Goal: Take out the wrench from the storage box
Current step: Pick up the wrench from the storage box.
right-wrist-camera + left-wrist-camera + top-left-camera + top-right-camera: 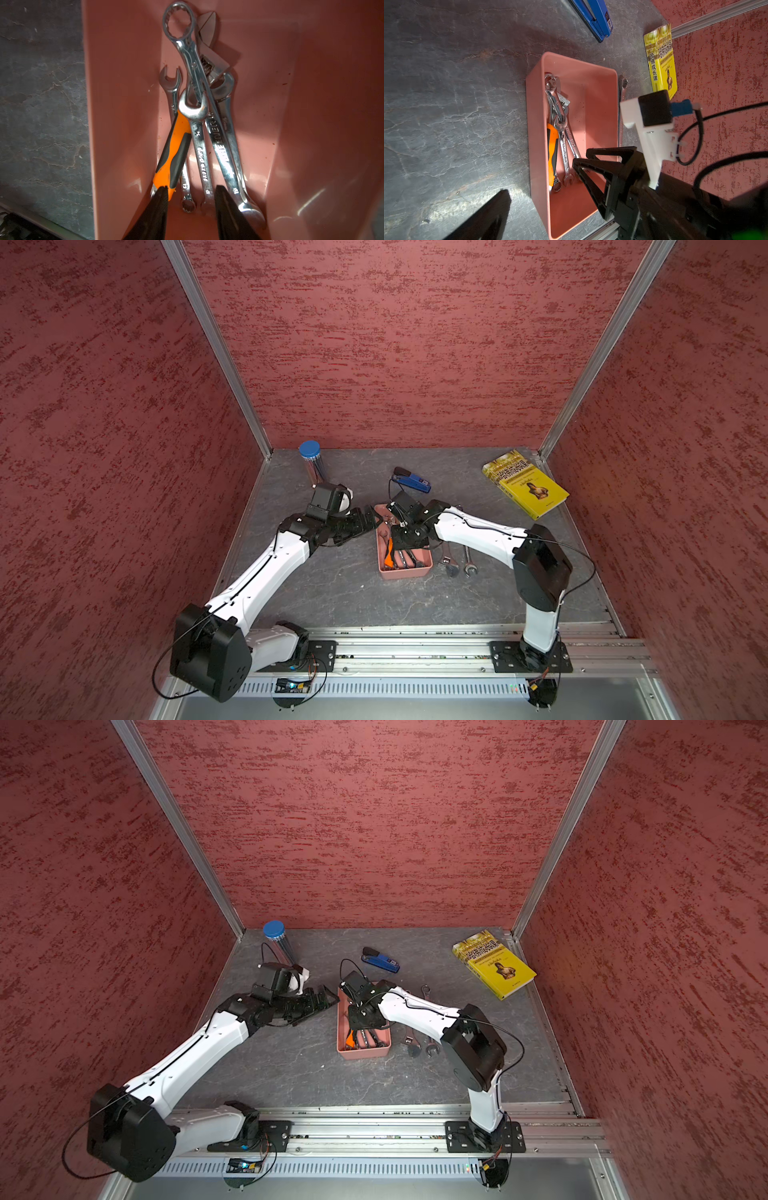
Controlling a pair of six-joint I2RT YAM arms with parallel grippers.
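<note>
Wrenches (204, 145) of shiny steel are piled inside the round-cornered salmon-pink storage box (124, 104). Their ends are straddled by the right gripper (191, 188), parted, nothing clamped; the left gripper (326, 999) is spread wide beside the box.

I see wrenches (199, 124) piled in the storage box (405, 573); two loose wrenches (468, 558) lie just right of it, the book (525, 483) farther behind.

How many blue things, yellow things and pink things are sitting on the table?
Blue: 2, the stapler and the blue-capped tube
Yellow: 1, the book
Pink: 1, the storage box
Total: 4
</note>
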